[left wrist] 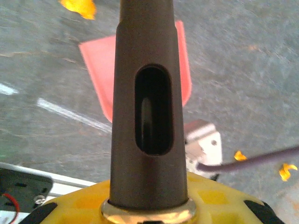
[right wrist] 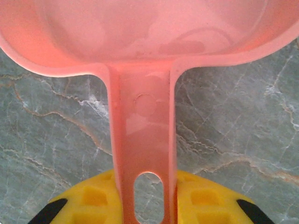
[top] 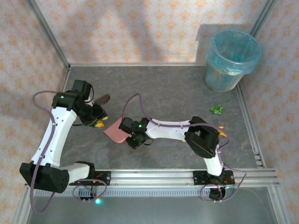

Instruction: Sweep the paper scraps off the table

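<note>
Seen from overhead, your left tool (top: pixel 96 120) sits at about 9 o'clock on the dark grey tabletop (top: pixel 168 88). It is clenched on the dark brown hand brush (top: pixel 103 99), whose free end juts toward 1 o'clock from the tool. In the left wrist view, the brush's slotted handle rises straight up from between the yellow pads.

Your right tool (top: pixel 131 137) is near the middle of the tabletop, a little toward 6 o'clock. It grasps the handle of the pink dustpan (top: pixel 116 132), and the pan lies at 9 o'clock of that tool, between the two tools. In the right wrist view, the handle runs between the yellow pads and the pan's bowl spreads across 12 o'clock. You cannot tell whether the pan touches the surface.

The paper scraps are scattered. A green one (top: pixel 216 109) lies near the tabletop's 3 o'clock edge, well apart from the dustpan. An orange bit (top: pixel 222 132) lies just beside the right arm's elbow, at about 4 o'clock. The left wrist view shows more orange bits on the tabletop: one at 11 o'clock (left wrist: pixel 79 5) and two at 4 o'clock (left wrist: pixel 286 170).

A bin (top: pixel 232 58) with a pale blue liner stands in the 1 o'clock corner.
</note>
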Motion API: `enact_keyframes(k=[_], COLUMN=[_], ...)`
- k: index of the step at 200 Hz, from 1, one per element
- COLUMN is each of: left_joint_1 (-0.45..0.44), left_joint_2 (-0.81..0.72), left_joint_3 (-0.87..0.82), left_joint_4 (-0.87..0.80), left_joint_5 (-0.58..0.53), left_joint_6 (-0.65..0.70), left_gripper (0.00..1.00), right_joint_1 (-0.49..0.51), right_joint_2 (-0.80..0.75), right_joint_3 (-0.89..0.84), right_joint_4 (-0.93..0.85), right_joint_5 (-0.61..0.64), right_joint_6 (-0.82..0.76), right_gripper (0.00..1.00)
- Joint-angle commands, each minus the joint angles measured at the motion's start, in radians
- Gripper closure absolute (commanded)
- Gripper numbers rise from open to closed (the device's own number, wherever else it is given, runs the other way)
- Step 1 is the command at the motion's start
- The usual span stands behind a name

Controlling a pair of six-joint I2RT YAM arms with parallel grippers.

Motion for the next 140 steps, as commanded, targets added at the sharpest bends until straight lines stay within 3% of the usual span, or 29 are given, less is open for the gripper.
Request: enact_keyframes(k=[1, 49, 85, 140], left_joint_1=[0.015, 0.015, 0.013, -0.047], left_joint_2=[-0.001, 0.006, 0.015, -0.06], left_joint_3=[-0.031, -0.123, -0.195, -0.286], left_joint_4=[-0.082, -0.056, -0.024, 0.048], left_joint_5=[-0.076, -0.001, 0.134, 0.27], left_joint_6=[0.052, 0.067, 0.074, -0.013], left_gripper=[1.0, 1.0, 1.0, 1.0], right_joint_1=[0.021, 0.032, 0.031, 0.014], right_joint_2=[-0.008, 0.066, 0.105, 0.108], right_joint_3=[0.014, 0.118, 0.167, 0.152], right_joint_4=[-0.084, -0.12, -0.121, -0.08], right_joint_5=[-0.02, 0.004, 0.003, 0.033], right_joint_6=[-0.036, -0.01, 0.003, 0.049], right_gripper=[1.0, 1.0, 1.0, 1.0])
